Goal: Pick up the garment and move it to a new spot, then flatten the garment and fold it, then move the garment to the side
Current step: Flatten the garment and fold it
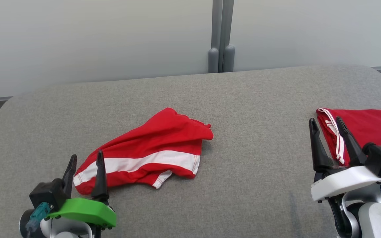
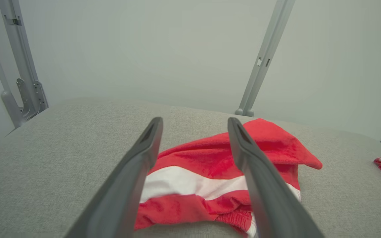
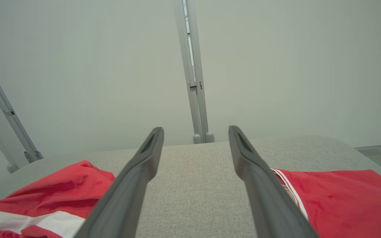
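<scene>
At seven o'clock on the grey table (image 1: 243, 96), the left gripper (image 1: 87, 155) gapes empty beside the crumpled red-and-white garment (image 1: 150, 148), which lies left of centre, seemingly not yet lifted, flattened or folded. At four o'clock the right gripper (image 1: 325, 120), equally wide and empty, stands by a second red garment (image 1: 372, 127), lying flatter.

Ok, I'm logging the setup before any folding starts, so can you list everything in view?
crumpled garment: one, red with a white band, left of the table's middle
flat garment: one, red with white stripes, at the table's right edge
table: one, grey fabric top, under both garments
posts: a pair, grey, behind the table's far edge
left claw: one, dark fingers on a green mount, open and empty, lower left
right claw: one, dark fingers on a white mount, open and empty, lower right
</scene>
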You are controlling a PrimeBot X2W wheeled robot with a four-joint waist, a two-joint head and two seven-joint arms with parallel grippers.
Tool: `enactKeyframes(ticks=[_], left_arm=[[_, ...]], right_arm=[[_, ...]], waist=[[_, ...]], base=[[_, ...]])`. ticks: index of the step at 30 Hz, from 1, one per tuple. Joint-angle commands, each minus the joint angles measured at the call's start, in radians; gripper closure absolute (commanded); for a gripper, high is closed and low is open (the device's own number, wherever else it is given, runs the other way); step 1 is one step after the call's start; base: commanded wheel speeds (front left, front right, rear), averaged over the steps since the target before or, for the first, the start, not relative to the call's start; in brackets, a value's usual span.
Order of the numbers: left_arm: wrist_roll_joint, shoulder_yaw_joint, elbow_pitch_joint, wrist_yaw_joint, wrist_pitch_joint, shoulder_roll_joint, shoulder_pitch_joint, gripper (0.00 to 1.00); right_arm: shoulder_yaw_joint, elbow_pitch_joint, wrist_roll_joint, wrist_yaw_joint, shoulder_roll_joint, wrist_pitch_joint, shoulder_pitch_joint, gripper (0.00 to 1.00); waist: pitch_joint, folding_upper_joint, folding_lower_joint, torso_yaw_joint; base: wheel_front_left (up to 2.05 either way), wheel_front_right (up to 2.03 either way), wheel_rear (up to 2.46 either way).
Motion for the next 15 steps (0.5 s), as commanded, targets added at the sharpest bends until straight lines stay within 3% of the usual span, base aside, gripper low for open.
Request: enactKeyframes(ticks=[1,7,15], left_arm=[[0.009,0.009,-0.023,0.017,-0.007,0.0,0.037,0.0],[0.017,0.042,-0.09,0.051,-0.007,-0.007,0.127,0.0],[0.025,0.069,-0.09,0.041,-0.008,-0.013,0.163,0.0]], right_arm=[[-0.002,-0.007,0.003,0.0,-0.003,-0.001,0.022,0.0],[0.014,-0.008,0.016,0.0,-0.002,-0.009,0.053,0.0],[0.022,0.01,0.028,0.0,-0.003,-0.015,0.076,0.0]], waist=[[-0.006,0.0,0.0,-0.006],[-0.016,0.0,0.0,-0.005],[-0.029,0.0,0.0,0.014]], base=[[0.0,0.0,0.0],[0.0,0.0,0.0],[0.0,0.0,0.0]])
